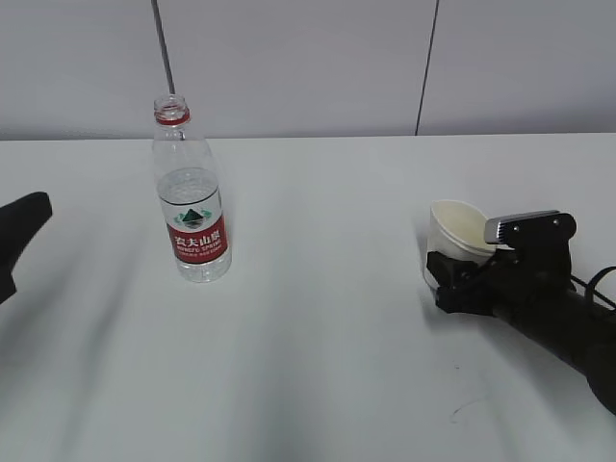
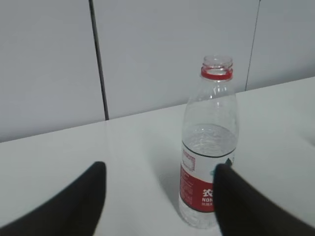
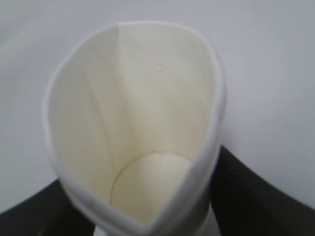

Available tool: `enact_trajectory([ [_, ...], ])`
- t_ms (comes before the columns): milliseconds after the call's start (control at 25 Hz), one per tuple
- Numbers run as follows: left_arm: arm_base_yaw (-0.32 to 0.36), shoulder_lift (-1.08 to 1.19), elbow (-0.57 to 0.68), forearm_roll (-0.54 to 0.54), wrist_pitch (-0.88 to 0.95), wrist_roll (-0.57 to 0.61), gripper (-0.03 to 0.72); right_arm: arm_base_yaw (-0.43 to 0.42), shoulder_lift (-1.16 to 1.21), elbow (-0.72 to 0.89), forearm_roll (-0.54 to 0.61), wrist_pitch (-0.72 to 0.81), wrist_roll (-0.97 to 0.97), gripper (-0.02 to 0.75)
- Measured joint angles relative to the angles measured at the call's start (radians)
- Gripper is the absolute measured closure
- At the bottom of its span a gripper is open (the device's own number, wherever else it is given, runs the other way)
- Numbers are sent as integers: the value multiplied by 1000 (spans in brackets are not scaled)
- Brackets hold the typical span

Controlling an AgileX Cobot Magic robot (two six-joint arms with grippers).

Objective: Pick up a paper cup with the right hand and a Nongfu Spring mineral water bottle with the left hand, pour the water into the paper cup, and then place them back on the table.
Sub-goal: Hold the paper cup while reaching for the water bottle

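Over at the three o'clock side of the table (image 1: 318,385), the right gripper (image 1: 452,274) had its dark fingers (image 3: 256,196) on both sides of the paper cup (image 1: 457,236). The cup's rim was squeezed out of round – long and narrow in the right wrist view – so the fingers were pinching it. It leaned a little, and its cream inside (image 3: 142,128) faced the camera. I could not tell whether its bottom touched the table.

The Nongfu Spring mineral water bottle (image 1: 191,207) stood upright at about ten o'clock, with no cap on its neck. The water (image 2: 209,142) filled it to just above the red label. Nothing touched it.

The left gripper (image 2: 160,201) was raised at nine o'clock, close to the table's left edge. Its two fingers (image 2: 74,206) were spread wide – holding nothing – and the bottle stood just ahead of the right-hand one.

Between bottle and cup lay a wide stretch of bare white table. More bare room ran behind them to the far edge by the grey wall (image 1: 308,58).
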State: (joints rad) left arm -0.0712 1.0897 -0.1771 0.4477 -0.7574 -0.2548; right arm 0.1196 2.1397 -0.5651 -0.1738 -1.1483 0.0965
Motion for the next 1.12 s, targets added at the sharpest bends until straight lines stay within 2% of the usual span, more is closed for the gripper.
enact_trajectory([
  [120, 0, 78, 0, 3, -59, -2, 105, 0, 0, 0, -2, 0, 0, 261],
  [240, 0, 183, 0, 5, -137, -3, 67, 0, 0, 0, -10, 0, 0, 261],
  [480, 0, 417, -5, 7, -359, 21, 59, 0, 0, 0, -30, 0, 0, 262],
  [600, 0, 541, -25, 19, -374, 50, 59, 0, 0, 0, -45, -2, 0, 262],
  [760, 0, 668, -87, 92, -374, 89, 63, 0, 0, 0, -74, -2, -11, 262],
  [960, -1, 755, -171, 104, -380, 95, 71, 0, 0, 0, -115, -2, -17, 262],
  [1120, -46, 807, -234, 104, -381, 95, 74, 0, 0, 0, -124, -2, -20, 262],
])
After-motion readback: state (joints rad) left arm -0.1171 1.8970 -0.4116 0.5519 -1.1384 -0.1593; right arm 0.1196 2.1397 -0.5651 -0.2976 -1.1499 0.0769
